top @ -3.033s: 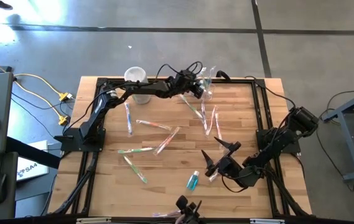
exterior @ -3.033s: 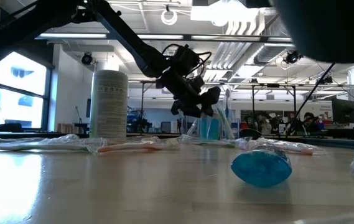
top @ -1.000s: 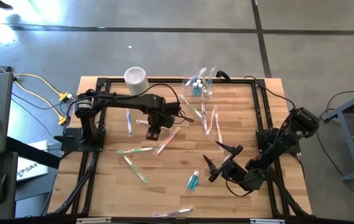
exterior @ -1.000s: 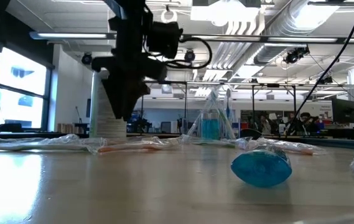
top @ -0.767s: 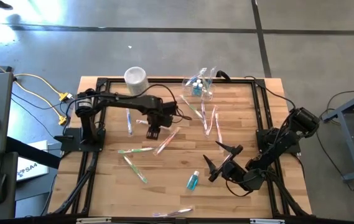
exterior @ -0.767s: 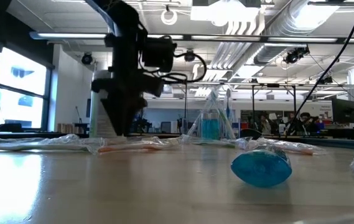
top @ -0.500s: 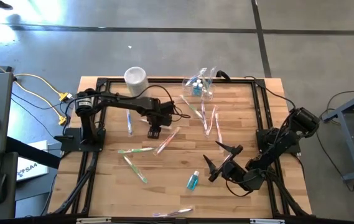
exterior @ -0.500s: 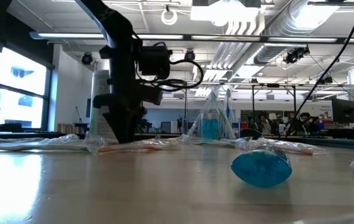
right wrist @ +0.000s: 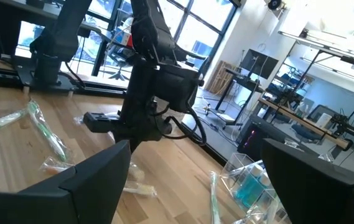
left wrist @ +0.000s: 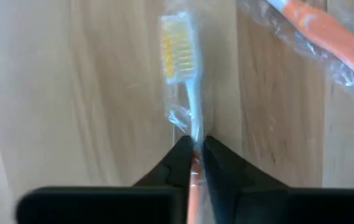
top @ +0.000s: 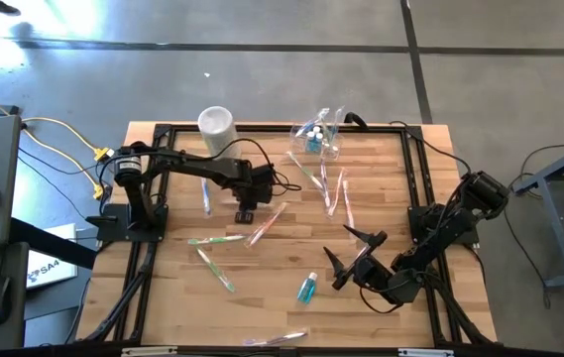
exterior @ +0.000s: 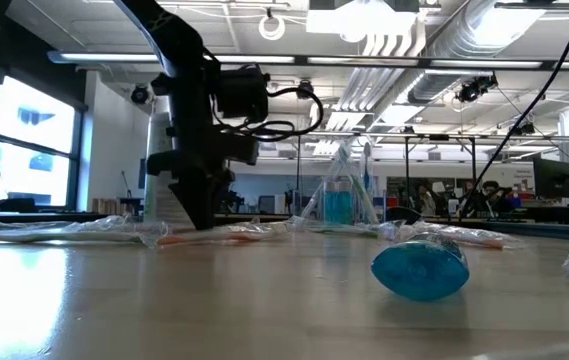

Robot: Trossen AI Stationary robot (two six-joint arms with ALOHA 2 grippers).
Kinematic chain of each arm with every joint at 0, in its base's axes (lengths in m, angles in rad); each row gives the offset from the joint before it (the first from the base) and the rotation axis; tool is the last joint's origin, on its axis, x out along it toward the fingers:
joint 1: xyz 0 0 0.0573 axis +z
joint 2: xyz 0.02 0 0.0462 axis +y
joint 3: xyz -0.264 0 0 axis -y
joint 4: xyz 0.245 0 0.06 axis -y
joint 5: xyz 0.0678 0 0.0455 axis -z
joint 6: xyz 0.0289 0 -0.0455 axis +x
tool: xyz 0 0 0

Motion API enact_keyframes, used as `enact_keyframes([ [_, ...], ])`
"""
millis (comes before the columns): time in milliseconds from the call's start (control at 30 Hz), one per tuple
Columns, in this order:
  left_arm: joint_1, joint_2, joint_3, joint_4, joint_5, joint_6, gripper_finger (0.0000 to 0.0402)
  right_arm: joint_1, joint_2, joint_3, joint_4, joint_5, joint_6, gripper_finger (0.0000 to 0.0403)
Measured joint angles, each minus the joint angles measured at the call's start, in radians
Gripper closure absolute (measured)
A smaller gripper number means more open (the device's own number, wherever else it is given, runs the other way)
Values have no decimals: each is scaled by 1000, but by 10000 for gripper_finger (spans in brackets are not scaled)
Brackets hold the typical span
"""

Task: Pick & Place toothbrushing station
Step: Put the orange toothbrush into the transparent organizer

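From above, the toothbrushing station (top: 317,138) is seen at the table's (top: 381,208) far edge, well apart from the left gripper (top: 245,212), which is lowered onto a wrapped toothbrush (top: 245,199) nearer the table's middle. At table height, the station (exterior: 341,205) is seen upright behind the left gripper (exterior: 202,218). In the left wrist view, the wrapped toothbrush (left wrist: 185,81) appears pinched between nearly closed fingers (left wrist: 178,163). In the right wrist view, the right gripper (right wrist: 195,180) is held wide apart, empty.
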Motion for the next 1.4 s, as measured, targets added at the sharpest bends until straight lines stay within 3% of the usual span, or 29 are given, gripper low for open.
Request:
enact_keyframes([
  [267,-13,-12,77,-32,-65,-22,395,0,0,0,-1,1,0,50],
  [500,-25,-135,199,-83,-82,-32,399,1,0,0,-4,1,6,50],
  [667,-31,-239,265,-25,-82,-50,399,13,0,0,-14,2,27,50],
  [800,-23,-291,268,124,-39,-67,399,25,0,0,-13,2,29,50],
  [933,32,-300,257,328,81,-86,399,38,0,0,-7,2,37,50],
  [1400,312,-154,37,1166,256,-421,401,67,0,0,-9,2,81,50],
])
